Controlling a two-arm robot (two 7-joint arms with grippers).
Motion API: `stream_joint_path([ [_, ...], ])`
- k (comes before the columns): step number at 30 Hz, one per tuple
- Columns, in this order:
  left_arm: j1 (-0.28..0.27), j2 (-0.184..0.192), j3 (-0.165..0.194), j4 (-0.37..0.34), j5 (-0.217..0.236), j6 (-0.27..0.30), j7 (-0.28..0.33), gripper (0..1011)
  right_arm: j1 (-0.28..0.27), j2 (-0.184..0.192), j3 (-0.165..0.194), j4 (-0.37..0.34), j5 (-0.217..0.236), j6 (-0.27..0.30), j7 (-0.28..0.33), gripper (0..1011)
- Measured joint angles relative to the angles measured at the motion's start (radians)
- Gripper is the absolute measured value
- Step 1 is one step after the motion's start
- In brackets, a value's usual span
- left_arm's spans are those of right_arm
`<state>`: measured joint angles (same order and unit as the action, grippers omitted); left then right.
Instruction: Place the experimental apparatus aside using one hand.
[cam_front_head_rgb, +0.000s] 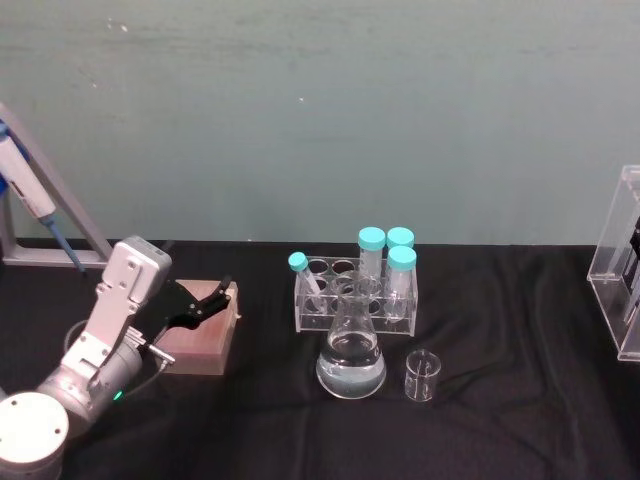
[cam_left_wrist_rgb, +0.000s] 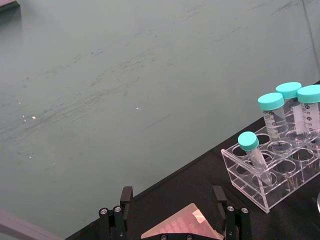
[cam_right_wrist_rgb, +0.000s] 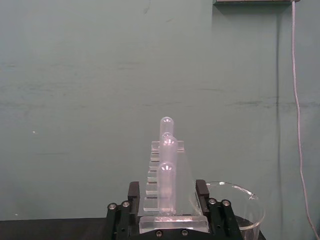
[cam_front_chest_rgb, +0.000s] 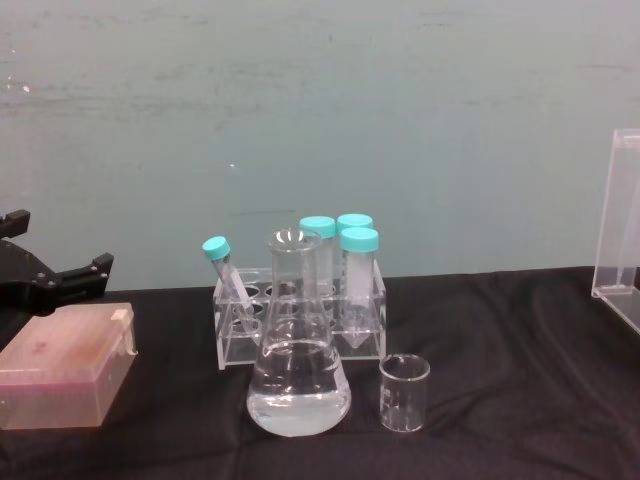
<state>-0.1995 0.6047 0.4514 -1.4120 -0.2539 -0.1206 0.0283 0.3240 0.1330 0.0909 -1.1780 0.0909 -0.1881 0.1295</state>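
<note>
Now the left gripper (cam_front_head_rgb: 215, 297) hangs just above the pink box (cam_front_head_rgb: 200, 345), jaws wide open and empty. The flask (cam_front_head_rgb: 351, 365), beaker (cam_front_head_rgb: 421, 377) and tube rack (cam_front_head_rgb: 310, 318) stand well right of them. The right gripper (cam_right_wrist_rgb: 166, 187) faces a clear acrylic stand (cam_right_wrist_rgb: 167, 150), hold unclear.

I can read no word, brand or number anywhere here. The teal-capped tubes (cam_left_wrist_rgb: 274, 122) in the clear rack (cam_left_wrist_rgb: 260, 187) carry dark printed scale marks on their sides, but the figures beside these marks are too small to make out.

Acrylic stand (cam_front_head_rgb: 618, 255) cut by right edge; flask (cam_front_chest_rgb: 298, 385) hides rack (cam_front_chest_rgb: 232, 345) middle, one tube (cam_front_chest_rgb: 318, 228) partly.
</note>
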Motion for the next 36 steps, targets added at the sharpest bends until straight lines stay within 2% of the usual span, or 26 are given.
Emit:
stream_joint_path([
  [2, 0.000, 0.000, 0.000, 0.000, 0.000, 0.000, 0.000, 1000, 0.000, 0.000, 0.000, 0.000, 0.000, 0.000, 0.000, 765],
  [3, 0.000, 0.000, 0.000, 0.000, 0.000, 0.000, 0.000, 1000, 0.000, 0.000, 0.000, 0.000, 0.000, 0.000, 0.000, 765],
  [4, 0.000, 0.000, 0.000, 0.000, 0.000, 0.000, 0.000, 1000, 0.000, 0.000, 0.000, 0.000, 0.000, 0.000, 0.000, 820],
  [7, 0.000, 0.000, 0.000, 0.000, 0.000, 0.000, 0.000, 1000, 0.000, 0.000, 0.000, 0.000, 0.000, 0.000, 0.000, 875],
  [11, 0.000, 0.000, 0.000, 0.000, 0.000, 0.000, 0.000, 1000, 0.000, 0.000, 0.000, 0.000, 0.000, 0.000, 0.000, 997],
  [36, 0.000, 0.000, 0.000, 0.000, 0.000, 0.000, 0.000, 1000, 0.000, 0.000, 0.001, 0.000, 0.000, -0.001, 0.000, 1003],
])
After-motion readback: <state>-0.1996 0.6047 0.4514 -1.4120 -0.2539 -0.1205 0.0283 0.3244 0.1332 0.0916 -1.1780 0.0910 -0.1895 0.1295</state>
